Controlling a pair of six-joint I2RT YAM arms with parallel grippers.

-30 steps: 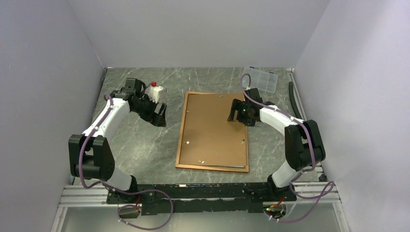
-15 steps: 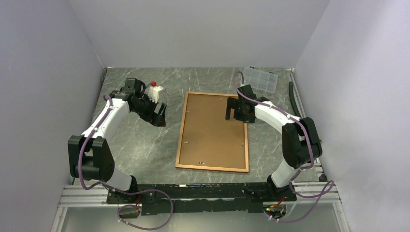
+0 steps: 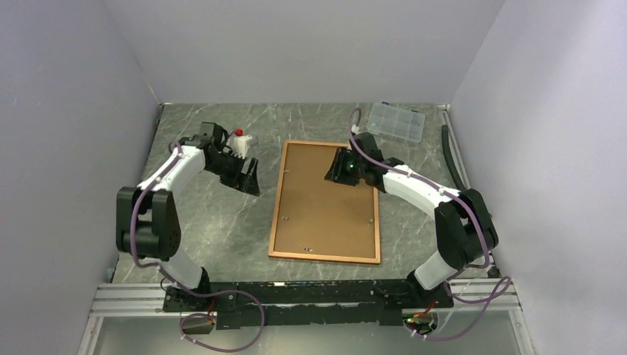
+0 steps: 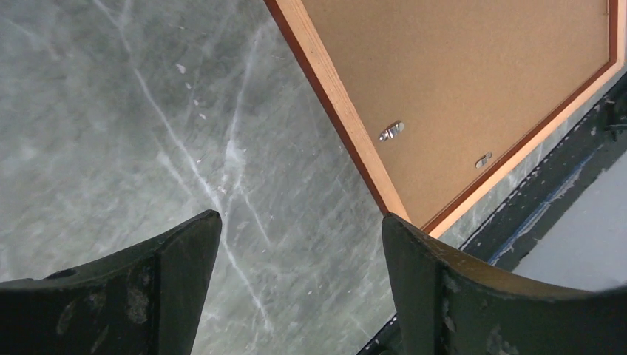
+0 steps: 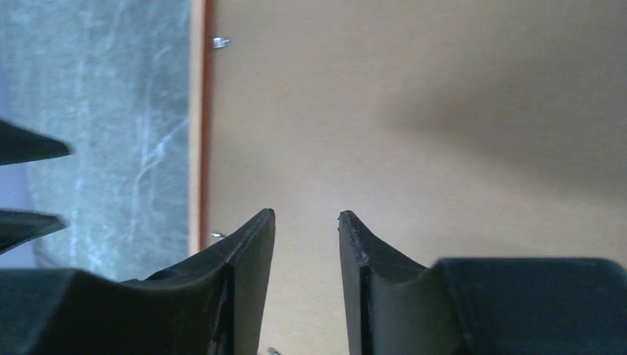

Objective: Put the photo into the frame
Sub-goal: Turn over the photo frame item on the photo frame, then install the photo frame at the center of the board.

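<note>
Right wrist view has the right gripper (image 5: 305, 214) with its fingers a narrow gap apart and nothing between them, pointing down well above the brown backing board (image 5: 444, 111). Beyond the tips runs one thin reddish border of the frame (image 5: 197, 111), with grey marbled worktop (image 5: 111, 111) past it. The left gripper (image 4: 299, 218) has its fingers spread wide and empty above bare worktop, near the frame's left edge, and small metal clips (image 4: 391, 131) show along the board's rim. From above, the frame lies flat and back side up in the middle of the worktop between the two arms, the board sitting inside its border. The small white and red piece at the left gripper is part of the arm, and a clear plastic box (image 3: 397, 120) sits at the far right, apart from the frame.
</note>
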